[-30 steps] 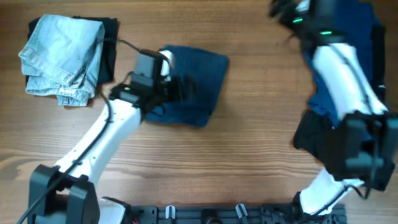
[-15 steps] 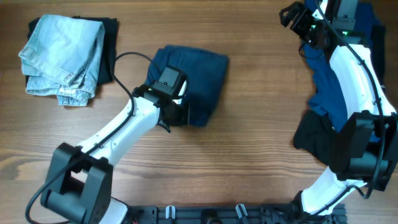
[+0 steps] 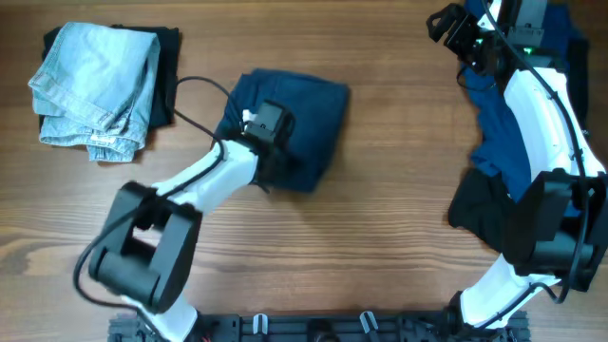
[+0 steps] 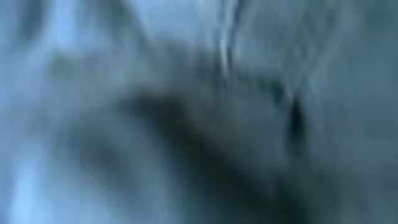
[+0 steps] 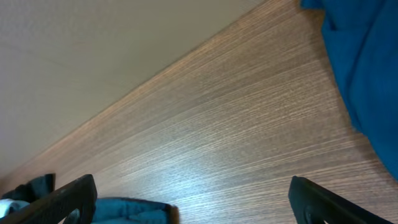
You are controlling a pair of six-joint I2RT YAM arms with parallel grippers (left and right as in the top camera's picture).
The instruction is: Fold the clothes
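A folded dark blue garment (image 3: 304, 114) lies mid-table. My left gripper (image 3: 277, 169) is pressed into its near left edge and is shut on the cloth, with its fingers hidden by the arm. The left wrist view is only blurred blue fabric (image 4: 199, 112). My right gripper (image 3: 452, 25) hangs open and empty over the far right of the table. Its two dark fingertips (image 5: 68, 200) frame bare wood in the right wrist view, where the gripper (image 5: 193, 208) holds nothing. A loose blue garment (image 3: 513, 133) lies beneath the right arm, and its edge (image 5: 367, 62) shows in the right wrist view.
Folded light denim jeans (image 3: 95, 85) rest on a black garment (image 3: 169, 66) at the far left. A black garment (image 3: 480, 204) lies against the loose blue one at the right, by the right arm's base. The wooden table (image 3: 380, 247) stretches between the arms.
My left gripper went from the blue garment's left side to its near edge and shut on the cloth. The right arm shifted slightly near the far right corner, then stayed still.
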